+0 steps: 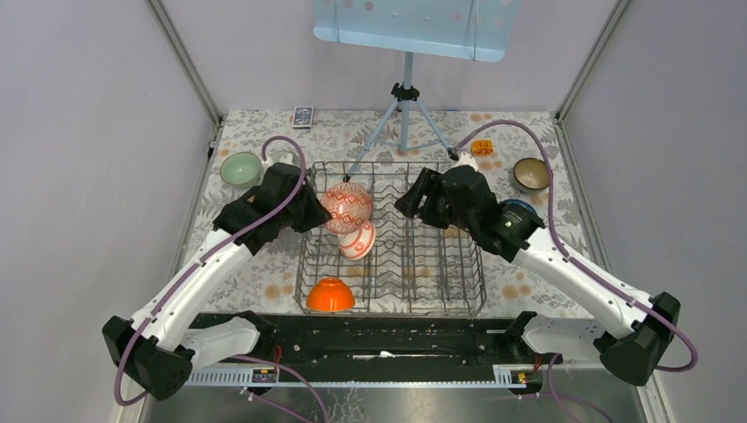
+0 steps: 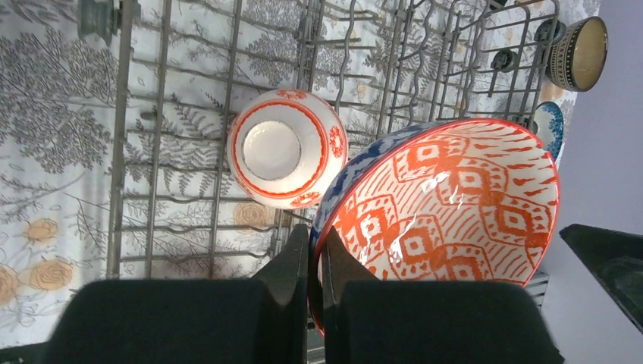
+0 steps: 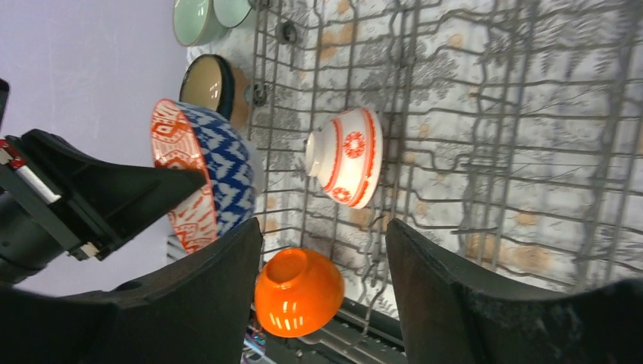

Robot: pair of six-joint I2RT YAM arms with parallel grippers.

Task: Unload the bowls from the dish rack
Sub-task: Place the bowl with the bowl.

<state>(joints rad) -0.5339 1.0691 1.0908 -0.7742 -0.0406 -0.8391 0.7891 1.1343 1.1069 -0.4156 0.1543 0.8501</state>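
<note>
Green bowl (image 1: 240,168), brown bowl (image 1: 531,174) out on worktop (image 1: 520,284). Left hand (image 2: 312,246) pinches patterned bowl (image 2: 447,205); right hand (image 3: 323,227) wide, empty. Orange bowl (image 1: 330,295), red-white bowl (image 1: 357,240) left in dish rack (image 1: 440,264).

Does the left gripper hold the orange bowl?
No, the left gripper pinches the rim of the red patterned bowl, while the orange bowl sits in the rack.

floral-cloth table (image 1: 533,291), wire dish rack (image 1: 414,264) in the middle, pale green bowl (image 1: 240,167) far left, brown bowl (image 1: 531,174) far right, tripod stand (image 1: 405,115) at the back
</note>
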